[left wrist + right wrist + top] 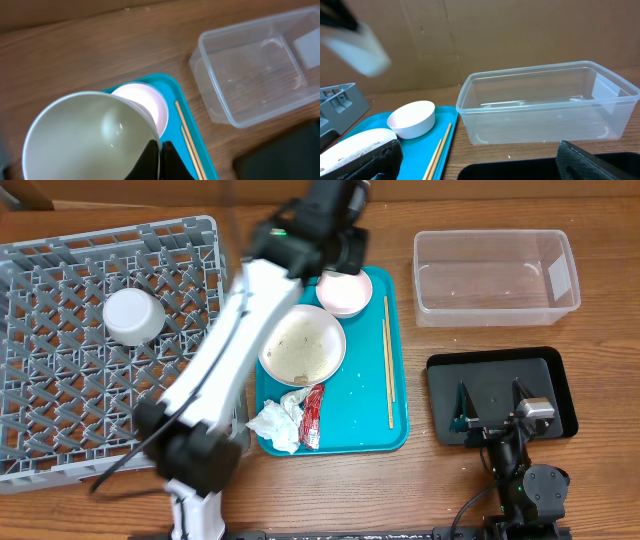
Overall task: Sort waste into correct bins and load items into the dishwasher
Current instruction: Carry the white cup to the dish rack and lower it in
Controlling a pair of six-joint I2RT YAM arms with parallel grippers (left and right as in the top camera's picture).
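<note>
The left gripper is pinching the rim of the grey-white bowl. Its dark fingers are sitting almost together, with only the thin wall between them. The bowl is hanging in the air over the far end of the teal tray, directly above a pink bowl that is sitting there. It is round and glossy inside, and its mouth is tilting toward the wrist camera. From overhead the blurred arm is hiding it.

Beside the pink bowl, a plate is lying flat and carrying pale crumbs. Nearer the robot, a crumpled napkin and a red wrapper are lying together, touching. The thin wooden chopsticks are lying along the tray's right edge, their long axis running toward and away from the robot.

To the left, the grey lattice rack is holding a round white vessel. To the right, the clear tub is standing on the wooden tabletop. The right gripper is hovering over the black tray, fingers spread wide and holding nothing.
</note>
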